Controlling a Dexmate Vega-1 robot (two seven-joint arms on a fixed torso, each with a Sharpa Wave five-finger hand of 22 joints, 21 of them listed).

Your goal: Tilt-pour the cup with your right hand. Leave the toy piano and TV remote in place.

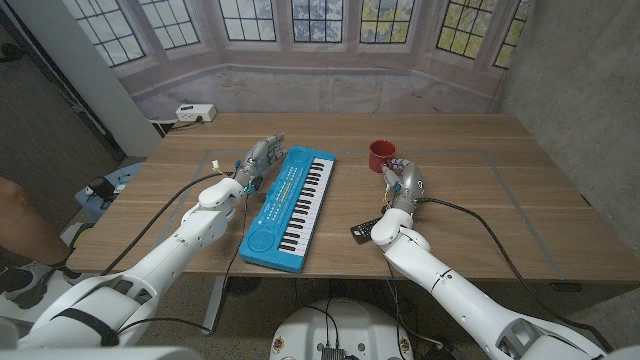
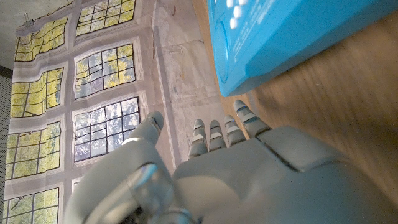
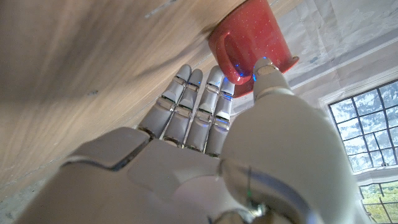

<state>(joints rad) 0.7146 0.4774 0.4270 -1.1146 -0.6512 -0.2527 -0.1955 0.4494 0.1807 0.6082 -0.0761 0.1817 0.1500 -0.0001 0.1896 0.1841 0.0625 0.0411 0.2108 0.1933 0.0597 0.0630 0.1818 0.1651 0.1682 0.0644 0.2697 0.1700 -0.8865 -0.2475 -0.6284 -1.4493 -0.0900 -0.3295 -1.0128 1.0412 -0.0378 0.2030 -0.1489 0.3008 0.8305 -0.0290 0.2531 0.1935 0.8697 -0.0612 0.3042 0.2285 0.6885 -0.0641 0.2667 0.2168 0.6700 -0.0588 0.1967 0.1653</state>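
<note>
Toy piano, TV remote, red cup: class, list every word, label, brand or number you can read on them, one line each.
Toy piano: small marks near its buttons, too blurred to read.
TV remote: mostly hidden by the right arm; nothing readable.
Red cup: plain speckled surface, no text visible.
So there is no readable text.

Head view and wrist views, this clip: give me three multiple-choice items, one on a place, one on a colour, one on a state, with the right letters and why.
1. Where does the cup stand?
A. Just beyond the right hand
B. On the toy piano
C. Beside the left hand

2. What colour is the cup?
A. Blue
B. Red
C. White

3. How is the cup now?
A. Lying on its side
B. Lifted off the table
C. Upright on the table

Answers: 1 A, the head view shows it just past the right hand's fingertips. 2 B, the right wrist view shows it red. 3 C, it stands on the wood, ungripped.
</note>
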